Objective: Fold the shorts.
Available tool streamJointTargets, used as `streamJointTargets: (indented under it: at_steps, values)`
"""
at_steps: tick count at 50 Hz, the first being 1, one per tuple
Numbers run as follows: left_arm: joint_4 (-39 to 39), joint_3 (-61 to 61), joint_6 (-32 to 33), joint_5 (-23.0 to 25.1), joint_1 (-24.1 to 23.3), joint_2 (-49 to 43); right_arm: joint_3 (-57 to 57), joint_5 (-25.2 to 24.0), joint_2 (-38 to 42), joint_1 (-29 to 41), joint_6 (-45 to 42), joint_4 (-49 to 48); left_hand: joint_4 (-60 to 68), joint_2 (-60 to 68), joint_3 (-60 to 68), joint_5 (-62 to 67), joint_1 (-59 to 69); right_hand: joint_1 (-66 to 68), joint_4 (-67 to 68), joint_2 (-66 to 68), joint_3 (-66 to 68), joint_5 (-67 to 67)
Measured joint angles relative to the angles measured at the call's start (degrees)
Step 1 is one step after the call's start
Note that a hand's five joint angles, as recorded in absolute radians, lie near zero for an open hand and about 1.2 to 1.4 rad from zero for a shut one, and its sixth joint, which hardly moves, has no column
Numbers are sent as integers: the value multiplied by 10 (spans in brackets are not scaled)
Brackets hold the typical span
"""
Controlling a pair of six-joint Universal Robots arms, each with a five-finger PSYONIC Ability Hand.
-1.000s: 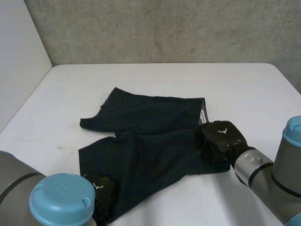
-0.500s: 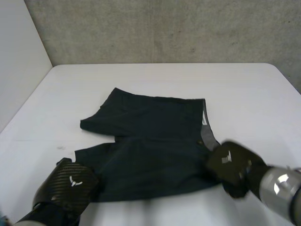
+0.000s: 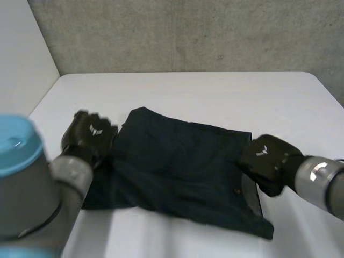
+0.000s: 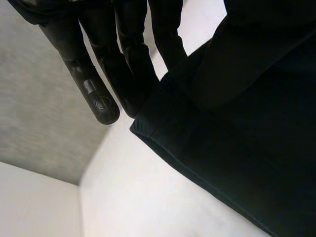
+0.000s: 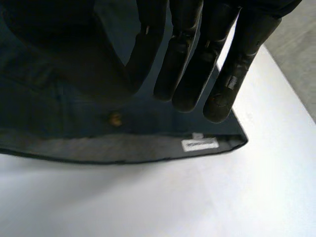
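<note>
— Where do we find the shorts?
— Held up off the worktop, spread between our hands. Our left robot hand pinches a leg hem; our right robot hand holds them, fingers straight, near the waistband.

We see soft, even light over the table, which reads bright white with no hot glare on it. The concrete wall behind is evenly lit and a shade dimmer. The shorts are so dark that their folds barely register. Only a pale grey band lightens their edge beside the right robot hand. In the right wrist view a wide, soft-edged shade lies on the table along that edge, close under the cloth. Both the right and the left robot hand carry small dull highlights on their black shells. In the left wrist view the wall sits in a dimmer grey than the table.
</note>
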Motion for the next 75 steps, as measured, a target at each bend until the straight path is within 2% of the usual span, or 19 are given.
streamJointTargets:
  at_steps: [4,5,6,7,11,18,29,35,38,39,42,52,59,66,69,70,71,72,75]
  values:
    - [47,50,21,0,8,-69,-35,31,45,29,55,-42,0,0,0,0,0,-46,-52,-46,-50,-40]
    - [52,59,24,0,8,-81,-39,38,50,34,75,-55,0,0,0,0,0,-167,-194,-202,-192,-172]
    - [53,64,25,0,8,-87,-40,40,51,36,84,-60,0,0,0,0,0,-167,-194,-202,-192,-172]
    - [55,68,26,0,8,-93,-40,43,51,37,103,-68,0,0,0,0,0,-280,-336,-332,-334,-314]
    - [54,75,27,0,7,-105,-39,45,37,37,176,-86,0,0,0,0,0,-390,-477,-465,-474,-457]
    - [48,67,22,-1,1,-102,-45,24,-18,25,322,-57,0,0,0,0,0,-398,-495,-467,-492,-481]
    - [47,57,21,-3,2,-97,8,-23,-57,7,355,50,0,1,0,0,0,-411,-498,-467,-501,-485]
    - [47,57,21,-2,5,-97,81,-22,-75,14,356,13,0,1,0,0,0,-407,-495,-465,-497,-481]
    - [48,58,22,-1,6,-98,96,-21,-73,16,357,-5,0,1,0,0,0,-311,-387,-367,-373,-374]
    - [49,59,22,-1,6,-99,109,-19,-60,18,358,-40,0,1,0,0,0,-155,-204,-182,-199,-199]
    - [53,65,22,1,8,-105,101,-16,-30,20,355,-85,0,1,0,0,0,-29,-26,-16,-25,-26]
    - [147,143,22,26,30,-180,-54,26,110,21,304,-195,0,1,0,0,0,-16,-1,0,-5,-3]
    - [220,246,18,68,46,-274,-265,120,285,42,242,-207,1,1,1,0,0,-16,-1,0,-5,-3]
    - [227,346,18,98,53,-373,-388,169,403,59,180,-210,1,1,1,0,0,-16,-1,0,-5,-3]
    - [227,383,18,104,54,-416,-431,178,452,62,153,-216,-6,-5,-6,-4,-5,-33,-43,-35,-39,-28]
    - [229,400,17,105,54,-437,-448,180,473,64,144,-223,-154,-164,-149,-131,-150,-190,-201,-206,-197,-173]
    - [230,407,17,106,53,-446,-455,182,481,64,140,-228,-191,-201,-197,-168,-193,-305,-317,-327,-326,-285]
    - [234,413,17,106,52,-453,-461,183,486,65,138,-236,-350,-346,-340,-326,-375,-398,-430,-441,-439,-396]
    - [243,418,16,105,51,-461,-465,187,487,65,138,-249,-493,-495,-487,-464,-508,-451,-528,-529,-529,-495]
